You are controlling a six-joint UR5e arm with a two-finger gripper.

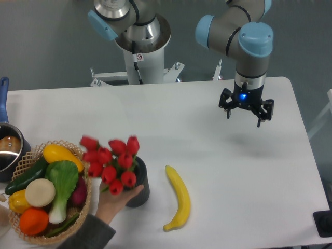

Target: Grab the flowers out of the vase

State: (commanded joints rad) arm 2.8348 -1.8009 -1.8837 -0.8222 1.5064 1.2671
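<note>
The gripper point(245, 113) hangs above the far right part of the white worktop point(218, 171), its dark fingers point(261, 117) spread apart and holding nothing, with a faint shadow on the surface below it. The flowers point(111, 162), a bunch of red tulip buds, sit near the front left of the worktop, well apart from the gripper at roughly its eight o'clock. They lean out of the vase point(140, 182), a short dark cylinder whose mouth is mostly hidden by the blooms; the buds spill toward ten o'clock from the vase. A person's hand point(118, 201) in a grey sleeve reaches in from the bottom edge and cups the vase from the lower left, touching its wall, just under the lowest buds. A yellow banana point(179, 197) lies on the worktop just beside the vase at its three o'clock, between the vase and the gripper's side of the surface but apart from both. At nine o'clock from the flowers stands a wicker basket point(32, 236) filled with mixed vegetables and fruit, and beyond it at the left edge a steel pot point(7, 150) with a blue handle is partly cut off.
</note>
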